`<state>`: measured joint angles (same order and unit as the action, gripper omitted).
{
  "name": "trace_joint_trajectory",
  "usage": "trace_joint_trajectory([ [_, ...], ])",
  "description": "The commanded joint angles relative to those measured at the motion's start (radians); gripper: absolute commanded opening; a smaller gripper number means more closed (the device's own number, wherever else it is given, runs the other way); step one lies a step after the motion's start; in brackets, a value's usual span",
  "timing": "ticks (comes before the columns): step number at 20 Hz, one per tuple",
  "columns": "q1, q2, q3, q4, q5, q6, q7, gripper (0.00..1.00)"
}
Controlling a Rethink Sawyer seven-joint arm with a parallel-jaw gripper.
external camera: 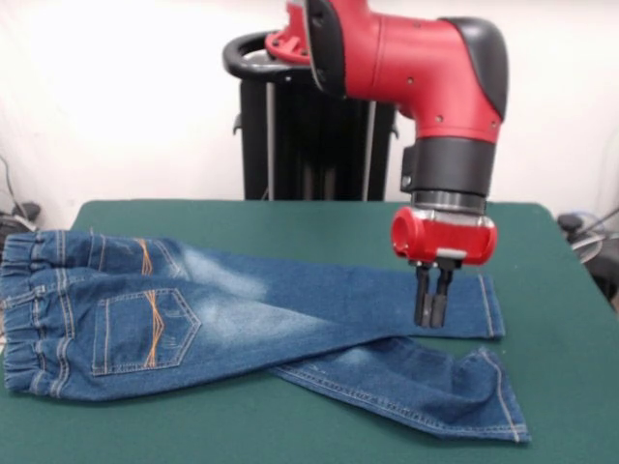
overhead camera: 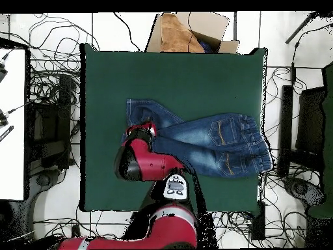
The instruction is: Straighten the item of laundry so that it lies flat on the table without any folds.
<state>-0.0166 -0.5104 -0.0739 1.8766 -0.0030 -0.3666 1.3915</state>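
The item of laundry [external camera: 242, 309], a small pair of blue jeans, lies back side up on the green table [external camera: 290, 222]. Its gathered waistband is at the left in the front view and its legs run to the right. The far leg lies straight. The near leg [external camera: 426, 387] angles out from under it and has a fold close to its hem. My gripper [external camera: 433, 311] points down at a tilt with its fingers together, tips at the far leg's hem end. I cannot tell whether they pinch cloth. In the overhead view the jeans [overhead camera: 214, 140] show, and my red wrist [overhead camera: 138, 135] hides the fingers.
An open cardboard box [overhead camera: 188, 32] stands just beyond the table's edge opposite the robot. Cables lie all over the floor around the table. The waistband [overhead camera: 260, 153] reaches close to a table side edge. Bare green felt [overhead camera: 169, 71] surrounds the jeans elsewhere.
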Motion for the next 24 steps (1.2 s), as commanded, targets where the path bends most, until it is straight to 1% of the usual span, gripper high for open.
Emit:
trace_joint_trajectory([
  [1,-0.056,0.056,0.205,-0.03,-0.057,0.074,0.22,0.0],
  [3,-0.058,0.069,0.208,-0.042,-0.062,0.047,0.221,0.0],
  [6,-0.049,0.064,0.198,-0.047,-0.06,0.017,0.216,0.0],
  [7,-0.04,0.071,0.195,-0.05,-0.064,-0.056,0.235,0.0],
  [9,-0.031,0.067,0.192,-0.033,-0.089,-0.126,0.244,0.0],
  [10,-0.035,0.061,0.194,-0.023,-0.109,-0.143,0.242,0.0],
  [12,-0.035,0.059,0.192,-0.02,-0.114,-0.166,0.249,0.0],
  [15,-0.02,0.055,0.177,0.008,-0.108,-0.237,0.265,0.0],
  [24,0.007,0.066,0.142,0.024,-0.081,-0.344,0.25,0.0],
])
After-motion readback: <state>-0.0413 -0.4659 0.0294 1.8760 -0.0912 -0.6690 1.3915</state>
